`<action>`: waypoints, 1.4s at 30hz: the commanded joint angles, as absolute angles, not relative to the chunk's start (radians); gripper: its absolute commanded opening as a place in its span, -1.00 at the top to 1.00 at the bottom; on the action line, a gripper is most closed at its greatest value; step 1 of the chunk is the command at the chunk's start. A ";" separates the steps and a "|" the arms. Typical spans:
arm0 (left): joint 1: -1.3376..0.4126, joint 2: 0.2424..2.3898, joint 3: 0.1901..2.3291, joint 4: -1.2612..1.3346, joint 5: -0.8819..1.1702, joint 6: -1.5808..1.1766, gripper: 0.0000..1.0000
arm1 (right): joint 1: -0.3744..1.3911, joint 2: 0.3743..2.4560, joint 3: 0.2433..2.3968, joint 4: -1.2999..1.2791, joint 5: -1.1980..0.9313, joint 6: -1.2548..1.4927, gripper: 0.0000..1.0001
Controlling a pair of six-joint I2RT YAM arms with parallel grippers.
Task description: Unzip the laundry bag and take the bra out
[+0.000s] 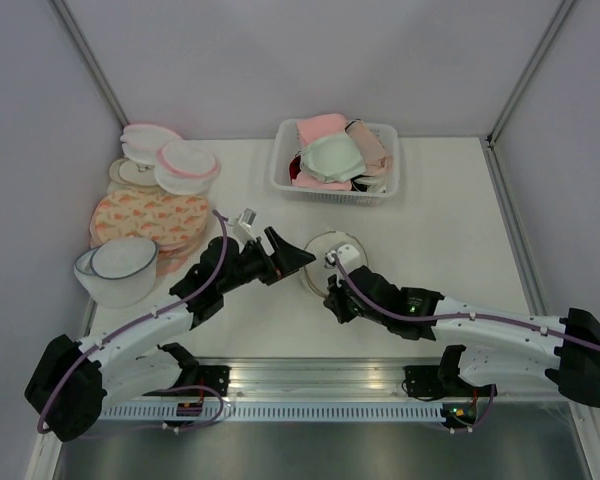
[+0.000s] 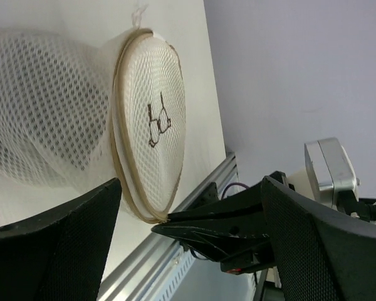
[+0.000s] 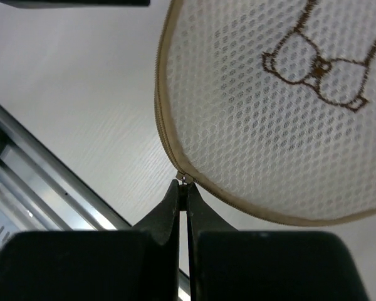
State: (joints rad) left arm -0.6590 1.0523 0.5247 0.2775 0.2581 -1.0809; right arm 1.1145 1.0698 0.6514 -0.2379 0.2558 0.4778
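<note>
The laundry bag (image 1: 332,256), a small round white mesh pouch with a cream lid and tan zip rim, lies at the table's middle. It fills the left wrist view (image 2: 153,119) and the right wrist view (image 3: 269,106). My right gripper (image 1: 330,292) is shut on the zip pull (image 3: 183,177) at the rim's near edge; its tip also shows in the left wrist view (image 2: 169,222). My left gripper (image 1: 298,255) is open, just left of the bag and not touching it (image 2: 191,182). No black bra shows inside the bag.
A white basket (image 1: 280,172) of pink, cream and pale green bras stands at the back. A bigger mesh tub with a dark rim (image 1: 120,270) and stacked flat discs (image 1: 185,165) are at the left. A metal rail (image 1: 310,375) runs along the near edge.
</note>
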 commanded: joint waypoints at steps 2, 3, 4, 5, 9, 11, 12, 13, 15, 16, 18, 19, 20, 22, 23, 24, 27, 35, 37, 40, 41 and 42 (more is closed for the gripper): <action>-0.695 1.034 0.456 0.238 0.250 -1.166 -0.89 | 1.117 1.132 0.678 -0.086 0.094 0.436 0.99; -0.707 1.041 0.454 0.244 0.264 -1.181 -0.88 | 1.117 1.140 0.687 -0.078 0.092 0.434 0.99; -0.713 1.055 0.453 0.253 0.271 -1.183 -0.85 | 1.115 1.153 0.692 -0.069 0.091 0.433 0.99; -0.721 1.083 0.453 0.268 0.278 -1.190 -0.83 | 1.115 1.161 0.695 -0.063 0.091 0.434 0.99; -0.767 1.161 0.460 0.319 0.298 -1.198 -0.66 | 1.115 1.169 0.704 -0.038 0.101 0.437 0.99; -0.773 1.189 0.454 0.363 0.308 -1.212 -0.52 | 1.115 1.167 0.707 -0.034 0.097 0.439 0.99; -0.778 1.210 0.453 0.411 0.319 -1.218 -0.24 | 1.117 1.167 0.709 -0.032 0.097 0.440 1.00; -0.779 1.218 0.454 0.423 0.322 -1.218 -0.05 | 1.115 1.169 0.710 -0.032 0.098 0.440 0.99; -0.781 1.232 0.462 0.433 0.318 -1.220 0.46 | 1.115 1.170 0.718 -0.044 0.094 0.439 0.99; -0.781 1.230 0.463 0.431 0.313 -1.218 0.58 | 1.115 1.172 0.718 -0.049 0.092 0.439 0.99; -0.781 1.226 0.474 0.411 0.293 -1.210 0.85 | 1.115 1.175 0.721 -0.072 0.097 0.439 0.99; -0.781 1.221 0.479 0.397 0.287 -1.206 0.91 | 1.115 1.175 0.722 -0.087 0.104 0.439 0.99; -0.779 1.221 0.486 0.382 0.269 -1.194 0.95 | 1.115 1.183 0.727 -0.106 0.110 0.439 0.99; -0.776 1.216 0.503 0.344 0.256 -1.178 0.95 | 1.115 1.189 0.729 -0.162 0.135 0.442 0.99; -0.767 1.216 0.508 0.335 0.253 -1.163 0.95 | 1.115 1.196 0.727 -0.187 0.156 0.446 0.99; -0.761 1.215 0.508 0.328 0.256 -1.158 0.95 | 1.115 1.198 0.726 -0.245 0.181 0.466 0.99; -0.739 1.201 0.502 0.324 0.262 -1.151 0.95 | 1.115 1.198 0.706 -0.348 0.319 0.505 0.99; -0.695 1.207 0.512 0.305 0.304 -1.111 0.95 | 1.063 1.174 0.683 -0.526 0.638 0.637 0.99; -0.689 1.223 0.526 0.310 0.310 -1.083 0.95 | 1.040 1.167 0.696 -0.528 0.689 0.635 0.99; -0.666 1.270 0.574 0.310 0.333 -1.010 0.95 | 1.014 1.147 0.719 -0.531 0.759 0.643 0.99; -0.640 1.291 0.604 0.327 0.368 -0.993 0.95 | 1.012 1.138 0.726 -0.537 0.778 0.634 0.99; -0.626 1.310 0.621 0.343 0.391 -0.977 0.95 | 1.011 1.134 0.730 -0.535 0.782 0.626 0.99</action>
State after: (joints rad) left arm -0.6781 1.2713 0.5392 0.2951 0.3317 -1.0962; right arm 1.0302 1.1667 0.6960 -0.4416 0.6128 0.6247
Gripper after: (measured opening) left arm 0.047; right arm 0.016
